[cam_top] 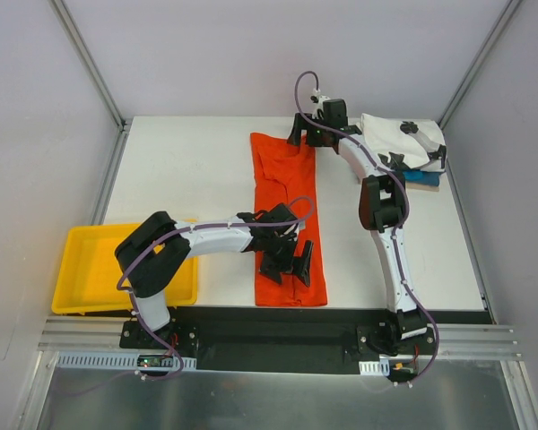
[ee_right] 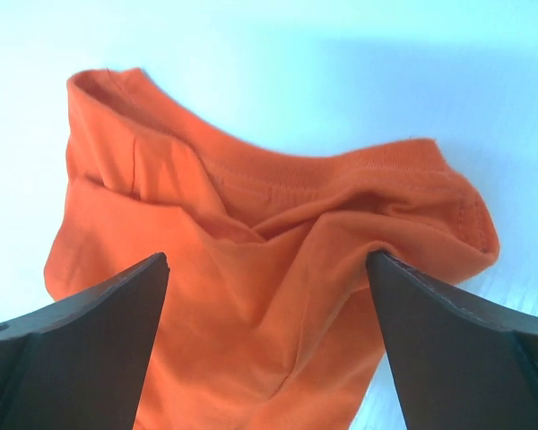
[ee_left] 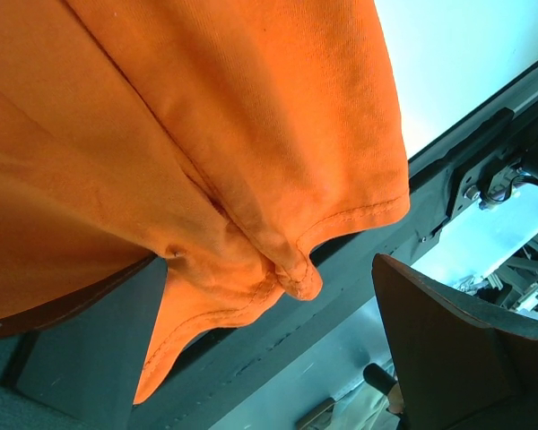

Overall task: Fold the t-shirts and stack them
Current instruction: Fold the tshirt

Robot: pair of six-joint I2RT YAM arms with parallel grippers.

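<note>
Orange-red t-shirt [cam_top: 287, 215] lengthwise, collar far

bare table [cam_top: 197, 170] left of orange shirt [cam_top: 285, 179], yellow tray [cam_top: 85, 278] blocking near-left corner

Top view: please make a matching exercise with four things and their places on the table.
Things:
1. orange shirt
2. white shirt
3. yellow tray
4. right gripper

Places:
A. near left corner
B. far right corner
C. far end of the orange shirt
D. long strip in the middle

Pairs: 1-D, 2-B, 3-A, 4-C
</note>
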